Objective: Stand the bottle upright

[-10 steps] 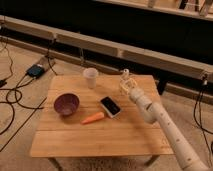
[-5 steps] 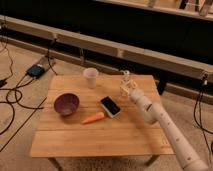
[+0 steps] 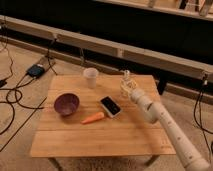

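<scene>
At far right of table (image 3: 100, 140): bottle (image 3: 127, 80), near upright, long axis roughly vertical, neck up. Against its lower body, near side: gripper (image 3: 129, 91), arm reaching from near right. Clasping or loose, cannot tell. Well left: cup (image 3: 90, 77). Looks nearly done

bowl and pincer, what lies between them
In the camera view, a dark flat box lies between the bowl and the pincer, which is at the bottle.
</scene>
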Controlling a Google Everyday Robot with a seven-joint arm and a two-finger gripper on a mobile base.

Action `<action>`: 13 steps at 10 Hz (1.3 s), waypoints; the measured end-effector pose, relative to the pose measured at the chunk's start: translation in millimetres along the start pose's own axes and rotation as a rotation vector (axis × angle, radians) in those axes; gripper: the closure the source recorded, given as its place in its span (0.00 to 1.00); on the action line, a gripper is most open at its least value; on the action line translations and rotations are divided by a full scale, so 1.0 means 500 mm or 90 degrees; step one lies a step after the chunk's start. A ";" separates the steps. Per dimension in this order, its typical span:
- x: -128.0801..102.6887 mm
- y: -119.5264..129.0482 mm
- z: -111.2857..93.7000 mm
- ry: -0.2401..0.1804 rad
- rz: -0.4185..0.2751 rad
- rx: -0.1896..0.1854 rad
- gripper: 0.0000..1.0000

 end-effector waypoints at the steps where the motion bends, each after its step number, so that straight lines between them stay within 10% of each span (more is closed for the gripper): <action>1: -0.001 0.000 -0.001 -0.003 0.000 0.001 1.00; 10: -0.004 -0.010 -0.006 -0.002 0.003 0.008 1.00; 13: -0.010 -0.017 -0.009 -0.003 -0.002 0.016 0.75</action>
